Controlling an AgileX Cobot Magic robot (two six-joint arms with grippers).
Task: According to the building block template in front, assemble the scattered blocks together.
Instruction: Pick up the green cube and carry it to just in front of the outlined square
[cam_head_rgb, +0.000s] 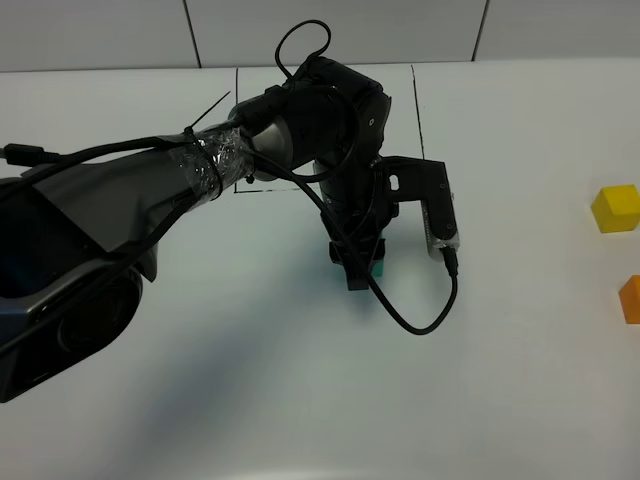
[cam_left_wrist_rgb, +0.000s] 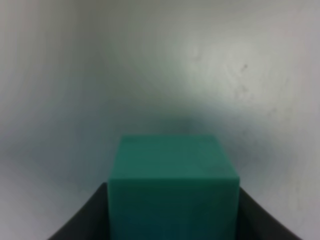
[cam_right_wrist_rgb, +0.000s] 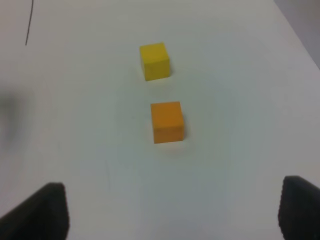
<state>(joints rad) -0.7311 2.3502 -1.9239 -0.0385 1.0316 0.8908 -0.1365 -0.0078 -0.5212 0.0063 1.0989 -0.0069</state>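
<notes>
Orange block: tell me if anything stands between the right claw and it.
Nothing visible. Only bare table lies between the open right claw and the orange block; the yellow block sits beyond it.

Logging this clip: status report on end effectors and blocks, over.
Left end effector shut on teal cube. Right end effector open, empty. Yellow cube and orange cube loose, apart, nothing blocking them.
</notes>
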